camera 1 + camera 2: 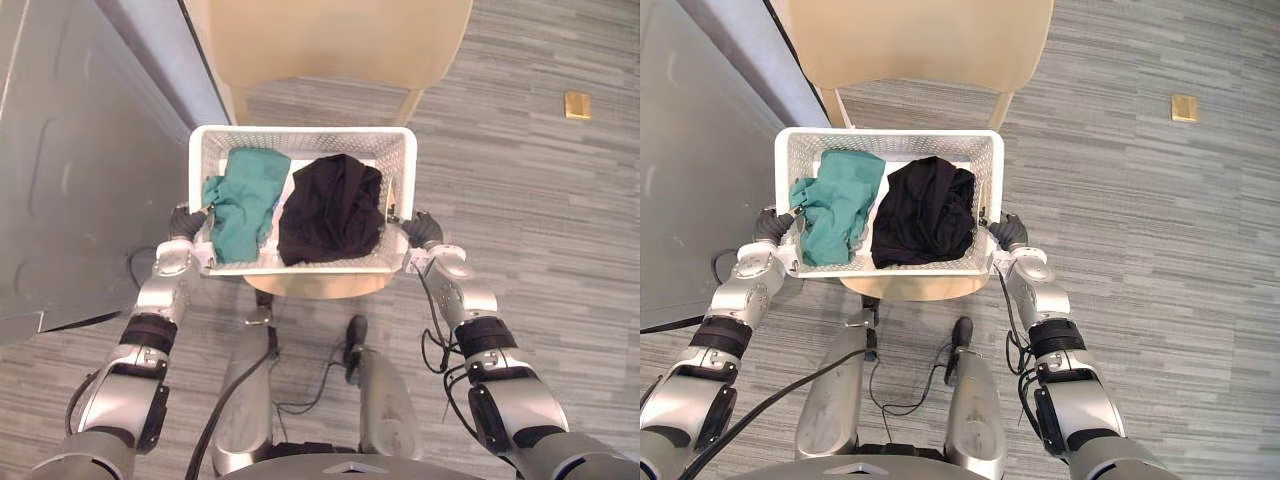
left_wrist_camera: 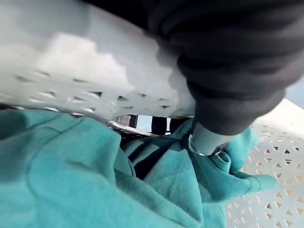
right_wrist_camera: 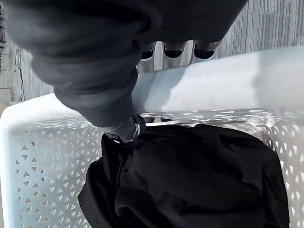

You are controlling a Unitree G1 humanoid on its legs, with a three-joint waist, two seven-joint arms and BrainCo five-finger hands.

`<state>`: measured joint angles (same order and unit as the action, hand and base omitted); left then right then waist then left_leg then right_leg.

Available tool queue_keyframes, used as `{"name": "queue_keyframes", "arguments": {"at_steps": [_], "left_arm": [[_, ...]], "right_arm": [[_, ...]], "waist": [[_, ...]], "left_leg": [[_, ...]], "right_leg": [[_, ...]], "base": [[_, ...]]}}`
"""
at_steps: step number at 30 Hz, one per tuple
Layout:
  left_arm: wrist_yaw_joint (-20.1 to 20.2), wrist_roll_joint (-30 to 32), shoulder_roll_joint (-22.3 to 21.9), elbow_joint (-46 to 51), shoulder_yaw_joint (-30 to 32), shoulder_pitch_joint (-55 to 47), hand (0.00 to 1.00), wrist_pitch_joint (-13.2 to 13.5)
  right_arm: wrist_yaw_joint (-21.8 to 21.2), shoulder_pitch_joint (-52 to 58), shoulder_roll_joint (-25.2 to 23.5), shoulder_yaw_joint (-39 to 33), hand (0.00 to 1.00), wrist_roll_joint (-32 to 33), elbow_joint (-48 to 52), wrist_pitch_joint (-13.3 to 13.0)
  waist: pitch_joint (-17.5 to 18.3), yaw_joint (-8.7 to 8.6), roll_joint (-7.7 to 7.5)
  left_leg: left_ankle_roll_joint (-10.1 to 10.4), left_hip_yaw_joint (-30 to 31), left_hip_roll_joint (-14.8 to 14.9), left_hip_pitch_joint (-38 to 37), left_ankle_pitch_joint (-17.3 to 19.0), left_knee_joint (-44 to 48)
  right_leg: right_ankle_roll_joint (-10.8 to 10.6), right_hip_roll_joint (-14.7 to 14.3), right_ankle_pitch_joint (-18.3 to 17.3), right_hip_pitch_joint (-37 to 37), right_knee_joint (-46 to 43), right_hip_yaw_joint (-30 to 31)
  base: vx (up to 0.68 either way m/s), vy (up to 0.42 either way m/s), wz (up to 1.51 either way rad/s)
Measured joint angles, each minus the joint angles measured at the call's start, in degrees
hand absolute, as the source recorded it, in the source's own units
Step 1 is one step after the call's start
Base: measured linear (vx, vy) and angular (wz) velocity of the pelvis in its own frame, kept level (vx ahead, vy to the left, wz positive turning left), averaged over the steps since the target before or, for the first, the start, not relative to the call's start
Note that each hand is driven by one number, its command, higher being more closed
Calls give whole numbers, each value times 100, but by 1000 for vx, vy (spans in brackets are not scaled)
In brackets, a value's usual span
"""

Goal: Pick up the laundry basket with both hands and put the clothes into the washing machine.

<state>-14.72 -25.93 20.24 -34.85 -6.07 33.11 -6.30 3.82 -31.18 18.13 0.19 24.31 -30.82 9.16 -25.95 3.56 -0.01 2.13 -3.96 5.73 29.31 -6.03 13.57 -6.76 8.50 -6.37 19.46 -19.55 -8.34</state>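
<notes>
Both hands are clamped on the white laundry basket (image 1: 300,134): the left hand (image 1: 186,222) grips its left side rim and the right hand (image 1: 423,229) its right side rim, each with the thumb hooked over the rim to the inside and the fingers (image 3: 174,49) curled round the outside; the step in hand is the two-handed pick-up, and I cannot tell whether the basket rests on the beige seat (image 1: 318,286) just under its near wall or hangs clear of it; the next move calls for an even, level lift, then a turn towards the washer; a grey panel (image 1: 80,160) stands at the robot's left, though whether it belongs to the machine I cannot tell; the basket is rectangular, of perforated plastic, holding a crumpled teal garment (image 1: 243,200) on its left side and a black garment (image 1: 332,210) on its right, side by side.
</notes>
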Motion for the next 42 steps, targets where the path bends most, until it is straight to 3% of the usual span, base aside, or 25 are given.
{"name": "queue_keyframes", "arguments": {"at_steps": [9, 10, 11, 12, 25, 30, 34, 42], "left_arm": [[-125, 28, -167, -73, -207, 227, 100, -6], [-128, 28, -181, -78, -208, 227, 0, -6], [-141, 28, -197, -80, -211, 227, 0, -6], [-146, 28, -213, -81, -210, 227, 0, -6], [-236, -68, -646, -68, 158, 219, 0, 0], [-228, -152, -727, 343, 433, 223, 0, 215], [-233, -143, -775, 863, 505, 208, 0, 414], [-249, -94, -743, 1384, 891, 25, 0, 562]], "right_arm": [[65, 108, -79, -377, 100, -9, 70, -55], [70, 124, -76, -380, 100, -9, 73, -71], [78, 139, -74, -381, 100, -9, 72, -104], [95, 146, -72, -382, 0, -9, 72, -120], [295, 171, -179, -943, 0, 76, 35, -141], [469, 311, -177, -1145, 0, 125, 164, -156], [614, 567, -253, -1176, 0, -3, 913, -174], [671, 915, -329, -1268, 0, -230, 1767, -357]], "waist": [[-2, -20, -4], [-2, -22, -4], [-2, -33, -4], [-2, -37, -4], [-1, 6, -2], [0, 6, 0], [0, 14, 0], [1, 8, 1]], "left_leg": [[34, -172, 85, -10, 23, -58], [34, -252, 109, -21, 23, -79], [34, -407, 174, -25, 23, -80], [35, -423, 179, -25, 20, -78], [25, -371, 126, -49, -162, -269], [55, -408, 130, -59, -161, -279], [52, -625, 202, -68, -161, -252], [-2, -710, 279, -146, -82, -126]], "right_leg": [[0, -3, 2, 81, -47, 12], [0, 3, 1, 81, -47, 13], [0, 4, 1, 82, -46, 9], [0, 4, 1, 83, -46, 6], [29, 51, -90, 170, -212, -100], [29, 92, -147, 166, -324, -174], [27, 123, -166, 139, -351, -192], [35, 99, -188, 56, -364, -183]], "base": [[30, -22, -5], [0, 0, 0], [0, 0, 0], [0, 0, 0], [12, -17, 4], [5, -27, 9], [12, -17, 6], [12, -14, -3]]}}
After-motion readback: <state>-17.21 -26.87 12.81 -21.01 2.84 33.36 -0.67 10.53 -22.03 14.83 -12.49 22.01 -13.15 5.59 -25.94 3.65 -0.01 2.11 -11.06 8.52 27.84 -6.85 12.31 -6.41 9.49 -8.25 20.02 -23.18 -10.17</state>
